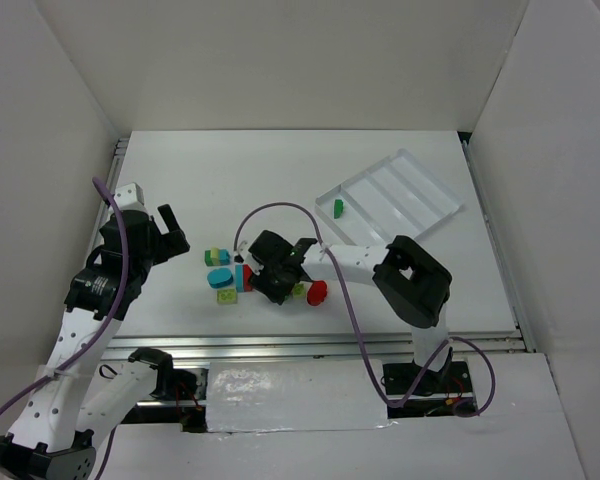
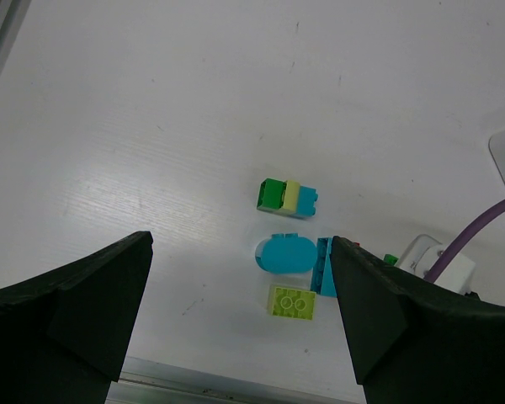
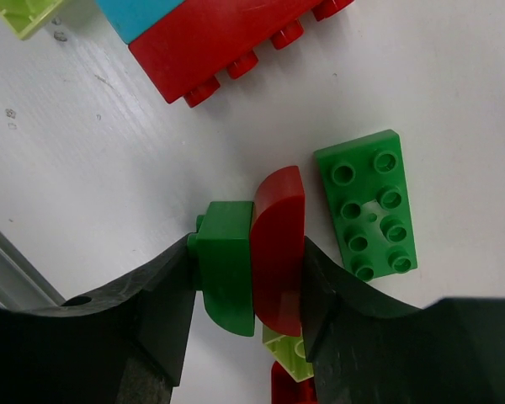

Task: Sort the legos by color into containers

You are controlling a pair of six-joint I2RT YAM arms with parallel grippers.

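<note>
My right gripper (image 1: pixel 280 272) is low over the pile of legos at the table's middle. In the right wrist view it (image 3: pixel 251 269) is shut on a green rounded brick (image 3: pixel 227 265) and a red rounded brick (image 3: pixel 278 248) pressed side by side. A green studded plate (image 3: pixel 369 204) lies beside them, and a red brick (image 3: pixel 227 34) with a cyan one (image 3: pixel 139 13) lies beyond. My left gripper (image 2: pixel 240 246) is open and empty, held high to the left of a cyan oval brick (image 2: pixel 286 253), a lime brick (image 2: pixel 292 302) and a green-yellow-cyan stack (image 2: pixel 286 199). The white tray (image 1: pixel 417 180) holds one green brick (image 1: pixel 338 207).
A red rounded brick (image 1: pixel 317 292) and a lime brick (image 1: pixel 298 290) lie right of the right gripper. The table's metal front rail (image 1: pixel 320 345) runs just below the pile. A purple cable (image 1: pixel 270 210) arches over the right gripper. White walls enclose the table.
</note>
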